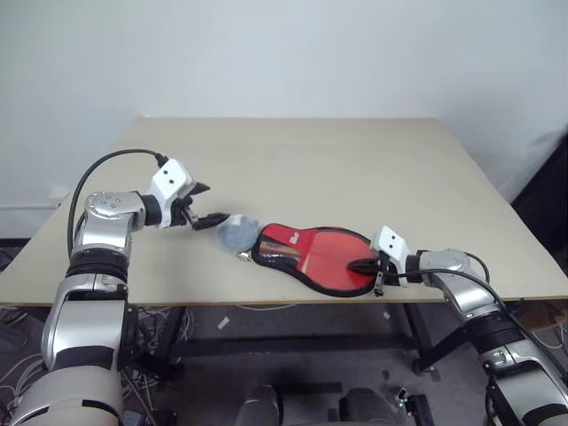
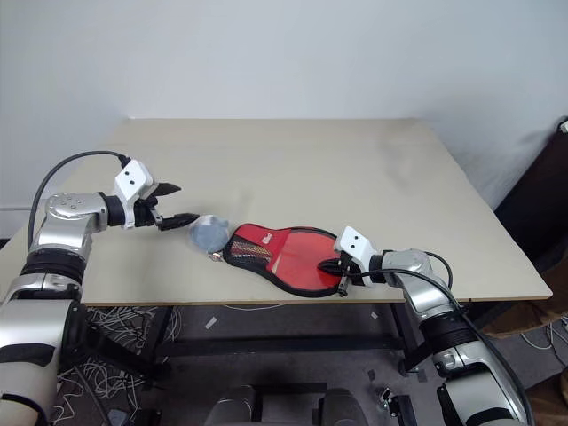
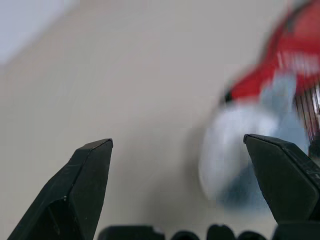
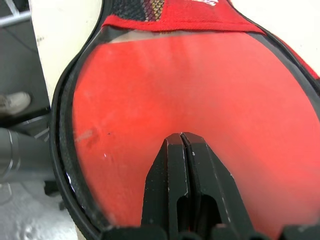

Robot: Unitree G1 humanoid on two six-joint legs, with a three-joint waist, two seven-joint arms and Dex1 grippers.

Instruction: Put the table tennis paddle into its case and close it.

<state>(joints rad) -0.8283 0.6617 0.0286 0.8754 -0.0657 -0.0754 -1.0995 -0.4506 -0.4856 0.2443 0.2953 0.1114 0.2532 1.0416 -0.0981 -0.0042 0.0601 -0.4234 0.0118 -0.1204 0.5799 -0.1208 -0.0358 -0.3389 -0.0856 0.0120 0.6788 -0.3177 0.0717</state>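
Right gripper (image 1: 362, 264) sits low at the right of the head view, near the front edge of the table (image 1: 355, 169). Its two black fingers (image 4: 182, 165) are pressed tight together, and they rest on top of the round end of the case (image 1: 315, 257). Whether they pinch any part of it I cannot tell.

Inside the case, through its clear side, the red face of the table tennis paddle (image 1: 342, 253) shows. Case and paddle lie flat, a little right of the middle and close to the front edge of the table. Their long line runs nearly side to side across the frame. The round end points to the right and a bit toward the camera. The narrow handle end points to the left.

Just past the handle end lies a small round grey thing (image 1: 236, 233), touching the case.

Left gripper (image 1: 206, 206) is at the middle left of the frame, just left of the grey thing. Its black fingers (image 3: 82, 185) are spread wide apart and hold nothing
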